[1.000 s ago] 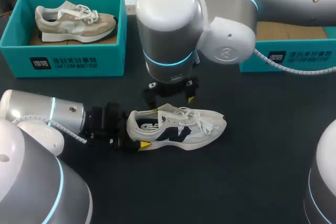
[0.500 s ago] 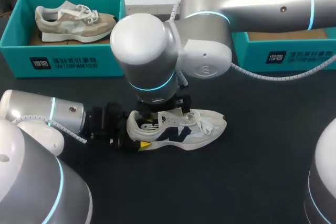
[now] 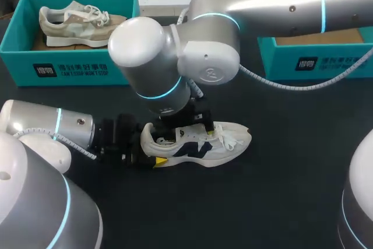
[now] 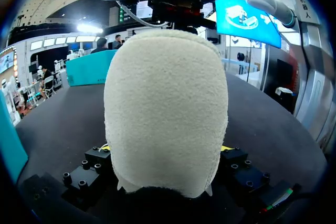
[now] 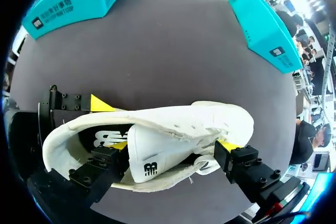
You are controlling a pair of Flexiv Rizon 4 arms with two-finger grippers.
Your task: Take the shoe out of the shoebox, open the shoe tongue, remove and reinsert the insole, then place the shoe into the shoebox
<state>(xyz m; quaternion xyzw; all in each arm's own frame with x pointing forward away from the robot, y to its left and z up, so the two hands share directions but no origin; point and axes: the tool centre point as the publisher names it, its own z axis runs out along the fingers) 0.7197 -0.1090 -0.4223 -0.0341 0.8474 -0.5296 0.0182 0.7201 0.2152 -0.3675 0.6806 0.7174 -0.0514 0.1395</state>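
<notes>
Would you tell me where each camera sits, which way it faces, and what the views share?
Head view: fixed above and behind, looking down on the table; left arm and right arm enter from their sides.
Left wrist view: on that wrist, facing the white shoe's heel held in the left gripper.
Right wrist view: on that wrist, looking down into the shoe, right gripper astride its tongue.
Shared: all three show the shoe.

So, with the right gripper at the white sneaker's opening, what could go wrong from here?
1. The right gripper is open across the tongue and part of the white sneaker upper; closing may pinch both.
2. Pulling upward could twist the heel out of the left gripper.
</notes>
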